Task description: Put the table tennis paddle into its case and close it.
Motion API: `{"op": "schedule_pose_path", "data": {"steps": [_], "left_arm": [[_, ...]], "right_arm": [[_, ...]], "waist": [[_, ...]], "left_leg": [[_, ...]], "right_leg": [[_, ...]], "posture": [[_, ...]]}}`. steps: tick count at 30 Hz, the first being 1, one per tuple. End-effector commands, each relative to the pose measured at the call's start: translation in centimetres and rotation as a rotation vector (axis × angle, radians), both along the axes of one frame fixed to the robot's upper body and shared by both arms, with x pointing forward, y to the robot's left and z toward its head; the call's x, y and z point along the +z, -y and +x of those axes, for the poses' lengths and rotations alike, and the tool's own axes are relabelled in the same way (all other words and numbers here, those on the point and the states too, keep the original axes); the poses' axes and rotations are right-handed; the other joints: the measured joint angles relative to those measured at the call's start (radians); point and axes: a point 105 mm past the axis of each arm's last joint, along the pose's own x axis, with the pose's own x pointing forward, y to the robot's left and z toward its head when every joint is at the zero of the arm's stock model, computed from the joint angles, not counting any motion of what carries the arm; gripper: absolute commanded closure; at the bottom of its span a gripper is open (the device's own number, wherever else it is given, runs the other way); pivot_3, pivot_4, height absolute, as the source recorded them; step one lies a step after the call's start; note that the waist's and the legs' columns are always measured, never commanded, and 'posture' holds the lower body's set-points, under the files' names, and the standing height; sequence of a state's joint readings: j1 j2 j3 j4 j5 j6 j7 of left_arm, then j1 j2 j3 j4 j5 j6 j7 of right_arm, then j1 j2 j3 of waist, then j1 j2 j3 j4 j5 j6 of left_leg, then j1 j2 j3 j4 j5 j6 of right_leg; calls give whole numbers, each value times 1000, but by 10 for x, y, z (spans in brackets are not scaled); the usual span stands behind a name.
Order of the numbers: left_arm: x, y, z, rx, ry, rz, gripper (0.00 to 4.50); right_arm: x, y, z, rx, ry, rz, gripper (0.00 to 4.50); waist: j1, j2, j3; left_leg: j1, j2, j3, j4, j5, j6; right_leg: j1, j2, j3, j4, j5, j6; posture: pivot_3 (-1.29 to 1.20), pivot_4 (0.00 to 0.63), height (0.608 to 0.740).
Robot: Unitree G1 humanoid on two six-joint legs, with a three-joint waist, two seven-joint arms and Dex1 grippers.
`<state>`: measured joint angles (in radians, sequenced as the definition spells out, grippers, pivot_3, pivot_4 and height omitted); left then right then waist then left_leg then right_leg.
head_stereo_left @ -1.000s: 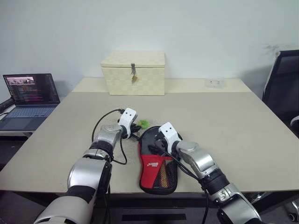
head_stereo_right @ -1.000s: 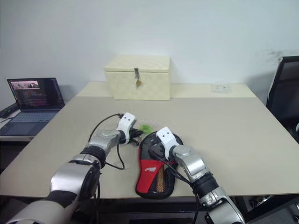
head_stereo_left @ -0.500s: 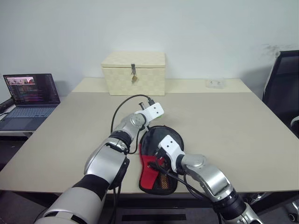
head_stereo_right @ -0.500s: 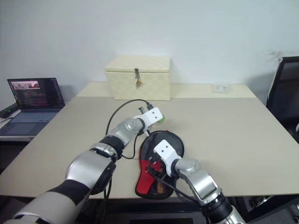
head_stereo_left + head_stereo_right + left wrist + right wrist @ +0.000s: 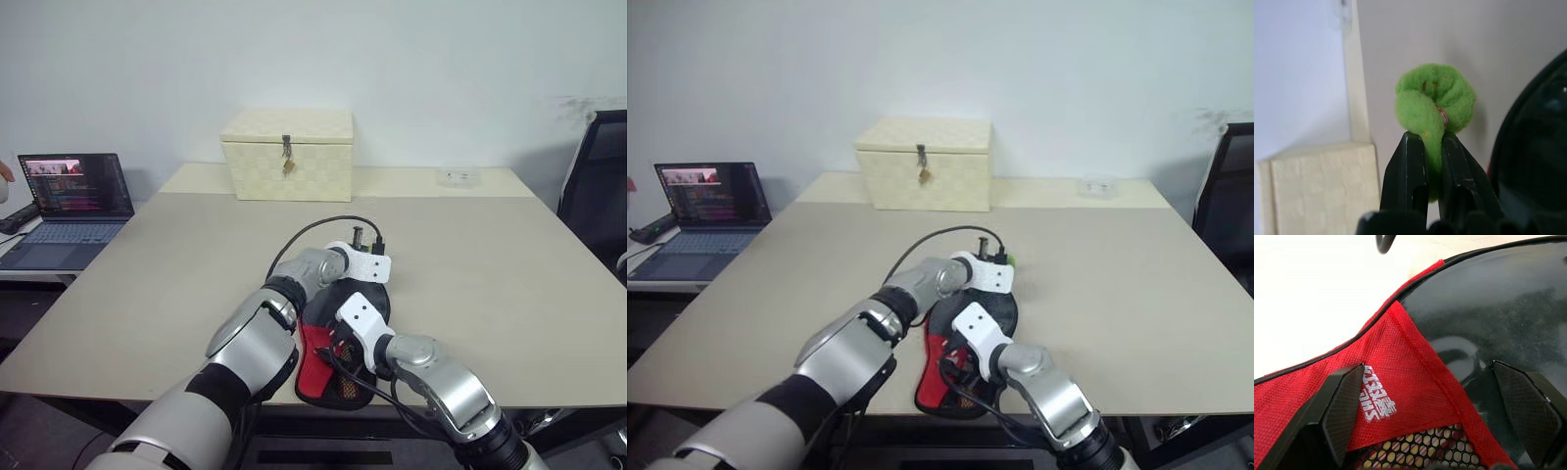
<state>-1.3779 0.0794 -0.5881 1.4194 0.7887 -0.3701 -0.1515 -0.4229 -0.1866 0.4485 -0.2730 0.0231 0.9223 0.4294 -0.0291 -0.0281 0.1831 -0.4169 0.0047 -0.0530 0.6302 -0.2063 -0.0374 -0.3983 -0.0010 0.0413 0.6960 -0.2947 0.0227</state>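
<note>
Case [image 5: 343, 343] lies flat on the beige table [image 5: 509, 264] near the front edge, round black end away from the robot, red mesh handle section w/ white logo [image 5: 1378, 399] toward it. Left gripper [image 5: 1434, 147] is pinched tight on the small green tag [image 5: 1437, 105] (fuzzy, pom-pom-like, w/ a thin ring at its neck), both black fingers [image 5: 1408, 169] squeezed against the stem. In the head views that left gripper sits at the far right rim of the case's round end, arm reaching across from the left, a sliver of green peeking out just past it [image 5: 1010, 260]. Right gripper [image 5: 1442, 406] is spread wide, holding nothing; one pad sits over the red section beside the logo, the other over the glossy black face, pads close above the fabric, though contact can't be told from this angle. Paddle itself isn't separately visible; prob. inside, can't confirm. Yellow-and-black mesh shows at the handle end of the case. Further back: cream woven box [image 5: 287, 154] w/ a latch at the wall side of the table, well apart from the case. Open laptop [image 5: 67, 201] on a lower surface off the table's left. Black chair [image 5: 596, 186] at the right edge.
</note>
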Motion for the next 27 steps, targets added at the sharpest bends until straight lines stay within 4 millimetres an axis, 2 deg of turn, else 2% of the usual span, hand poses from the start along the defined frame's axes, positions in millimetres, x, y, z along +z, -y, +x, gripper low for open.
{"op": "schedule_pose_path", "data": {"steps": [1, 9, 15, 20, 23, 25, 27], "left_arm": [[35, 37, -11, -130, 113, -34, 4494], [34, 74, -34, -274, 70, -90, 4494], [13, 78, -45, -306, -87, -100, 4494], [4, 73, -47, -304, -204, -126, 2753], [-5, 67, -51, -303, -338, -152, 1646], [-17, 60, -57, -295, -524, -175, 909], [-17, 56, -59, -288, -650, -238, 171]], "right_arm": [[-54, 3, -24, 6, -226, -93, 0], [-54, 1, -23, 17, -223, -92, 0], [-52, 1, -17, 11, -212, -89, 0], [-51, 2, -14, 5, -206, -87, 0], [-48, 3, -10, 2, -199, -85, 0], [-45, 4, -6, -5, -192, -82, 0], [-43, 6, -2, -11, -187, -80, 0]], "waist": [[0, 0, 0], [0, 0, 0], [-3, 0, -1], [-4, 0, -1], [-6, 1, -1], [-7, 0, -2], [-9, 0, -2]], "left_leg": [[0, -3, 0, 0, 0, 0], [2, -7, -2, 0, 0, 0], [3, -8, -2, 0, 0, 0], [4, -8, -2, 0, 0, 0], [5, -8, -1, 0, 0, 0], [9, -8, -1, -1, 0, 0], [14, -8, -1, -1, 0, 0]], "right_leg": [[0, 0, 0, 0, 0, 0], [3, -3, -1, 0, -1, 2], [4, -4, 0, 0, -2, 3], [5, -4, 0, 0, -2, 3], [6, -4, 0, 0, -2, 3], [10, -4, 0, 0, -2, 3], [14, -4, 0, 0, -2, 3]], "posture": [[0, 150, 740], [0, 150, 740], [0, 150, 740], [0, 150, 740], [0, 150, 740], [0, 150, 740], [0, 150, 740]]}}
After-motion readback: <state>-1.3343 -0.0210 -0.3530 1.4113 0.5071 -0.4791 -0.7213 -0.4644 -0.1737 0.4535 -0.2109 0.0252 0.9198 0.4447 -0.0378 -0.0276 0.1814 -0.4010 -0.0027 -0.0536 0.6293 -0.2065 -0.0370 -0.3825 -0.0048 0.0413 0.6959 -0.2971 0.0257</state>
